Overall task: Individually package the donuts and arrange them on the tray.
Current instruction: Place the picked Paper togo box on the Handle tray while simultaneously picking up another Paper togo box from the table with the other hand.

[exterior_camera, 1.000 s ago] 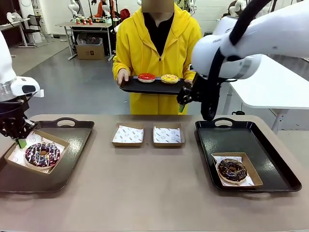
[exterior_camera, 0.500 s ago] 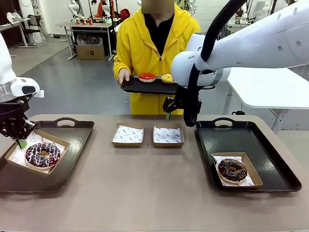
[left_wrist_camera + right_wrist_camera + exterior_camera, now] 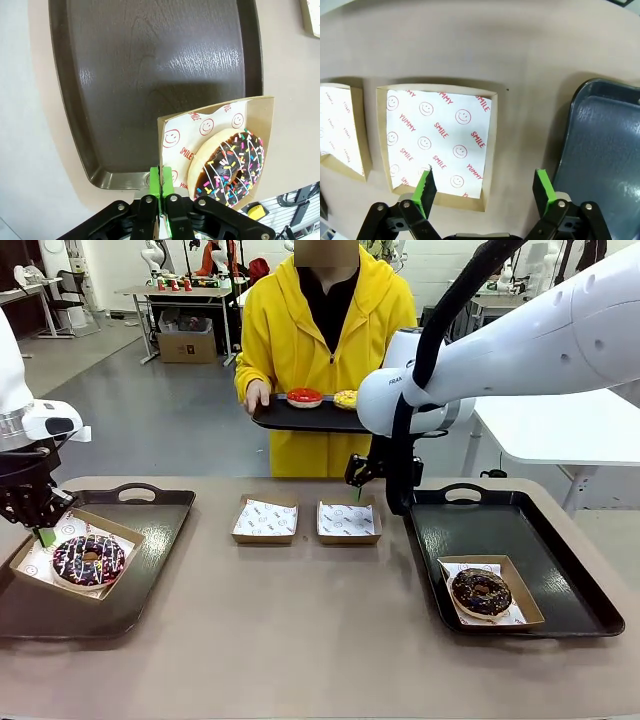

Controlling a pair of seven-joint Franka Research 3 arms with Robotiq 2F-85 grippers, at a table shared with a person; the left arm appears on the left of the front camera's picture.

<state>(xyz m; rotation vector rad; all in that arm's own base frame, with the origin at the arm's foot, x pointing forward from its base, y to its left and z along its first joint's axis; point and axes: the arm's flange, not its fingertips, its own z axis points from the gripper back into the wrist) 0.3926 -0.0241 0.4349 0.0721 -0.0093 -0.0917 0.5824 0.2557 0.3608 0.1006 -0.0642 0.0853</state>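
**Left gripper pinched a boxed donut, right gripper spread over an empty box**

At the far left, the left gripper (image 3: 44,534) was pressed together on the rim of the left box (image 3: 118,536). That box held the sprinkled donut (image 3: 88,560) and lay over the left tray (image 3: 150,580). In the left wrist view, the green pads (image 3: 155,181) clamped the paper-lined cardboard edge.

On the table between the trays lay two empty lined boxes side by side, the first empty box (image 3: 266,519) and the second empty box (image 3: 348,521).

Behind them, a person's hand (image 3: 256,396) held a serving tray (image 3: 300,420) carrying the red donut (image 3: 304,398) and the yellow donut (image 3: 346,399).

The right gripper (image 3: 485,187) hung with its jaws spread wide and held nothing. It sat above the second empty box's edge nearest the right tray (image 3: 560,570).

On that tray, the chocolate donut (image 3: 481,592) sat in the right box (image 3: 528,608).
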